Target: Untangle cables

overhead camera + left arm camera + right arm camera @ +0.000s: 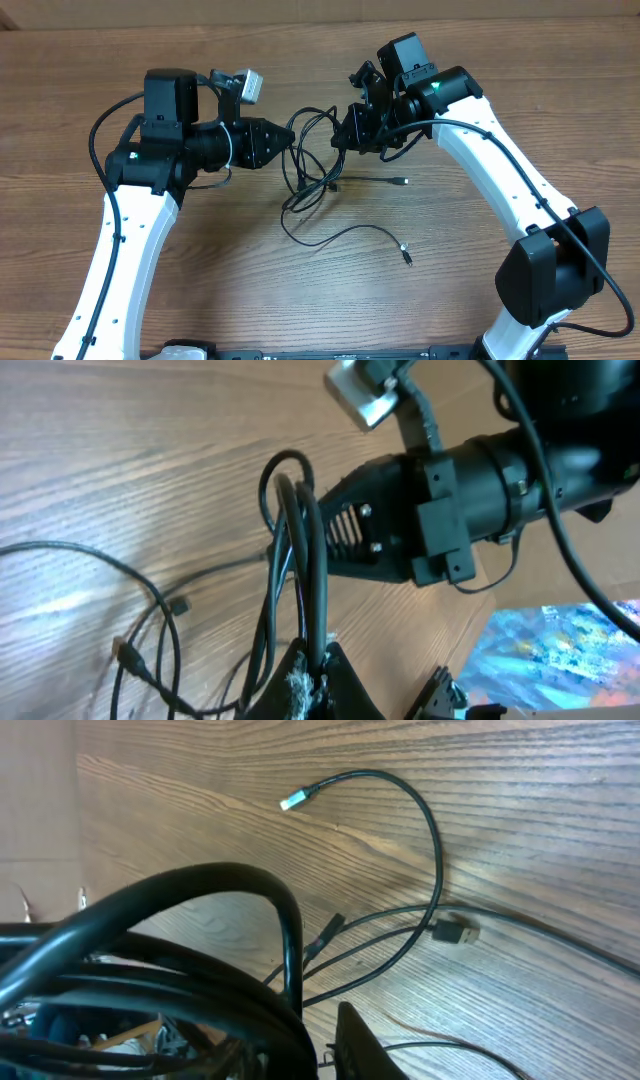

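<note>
The cables [308,165] are thin black wires tangled on the wooden table between my two grippers. My left gripper [288,142] points right and is shut on several strands; in the left wrist view its fingers [316,678] pinch the strands, which rise to a loop [288,470]. My right gripper [352,130] holds the other side of the tangle. In the right wrist view a cable bundle [200,930] lies across the jaws [325,1045] and hides one finger. Loose plug ends lie on the table [403,181] [407,257] [290,802] [455,931].
The right arm's gripper body [420,510] fills the upper right of the left wrist view, close to my left fingers. A silver camera block [247,86] sits on the left wrist. Thicker arm cables loop by each arm.
</note>
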You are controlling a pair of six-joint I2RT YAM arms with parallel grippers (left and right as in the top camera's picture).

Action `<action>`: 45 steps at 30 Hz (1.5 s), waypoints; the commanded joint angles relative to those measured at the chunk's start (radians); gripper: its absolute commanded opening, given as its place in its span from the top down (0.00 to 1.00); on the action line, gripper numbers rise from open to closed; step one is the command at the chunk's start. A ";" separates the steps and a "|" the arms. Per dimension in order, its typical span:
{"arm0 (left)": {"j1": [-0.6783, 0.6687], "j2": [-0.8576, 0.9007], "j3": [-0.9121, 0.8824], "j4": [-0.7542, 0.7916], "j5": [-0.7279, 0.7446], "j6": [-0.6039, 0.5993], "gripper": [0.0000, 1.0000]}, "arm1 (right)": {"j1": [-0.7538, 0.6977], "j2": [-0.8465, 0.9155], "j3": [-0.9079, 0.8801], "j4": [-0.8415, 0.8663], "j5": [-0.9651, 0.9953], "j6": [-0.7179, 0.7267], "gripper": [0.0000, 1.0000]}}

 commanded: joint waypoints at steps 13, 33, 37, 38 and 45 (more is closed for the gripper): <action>0.009 -0.017 0.000 -0.043 -0.123 -0.224 0.96 | -0.003 -0.017 0.247 -0.084 -0.054 -0.080 0.64; 0.014 -0.017 0.000 -0.024 -0.246 -0.502 0.96 | 0.175 -0.004 0.089 0.185 -0.085 0.144 0.58; 0.014 -0.017 0.000 -0.025 -0.229 -0.502 0.96 | 0.217 0.020 0.051 0.274 -0.023 0.256 0.58; 0.014 -0.017 0.000 -0.025 -0.218 -0.503 0.96 | 0.226 0.037 0.036 0.312 -0.022 0.303 0.59; 0.014 -0.017 0.000 -0.021 -0.189 -0.513 0.96 | 0.229 0.089 0.034 0.371 -0.025 0.370 0.59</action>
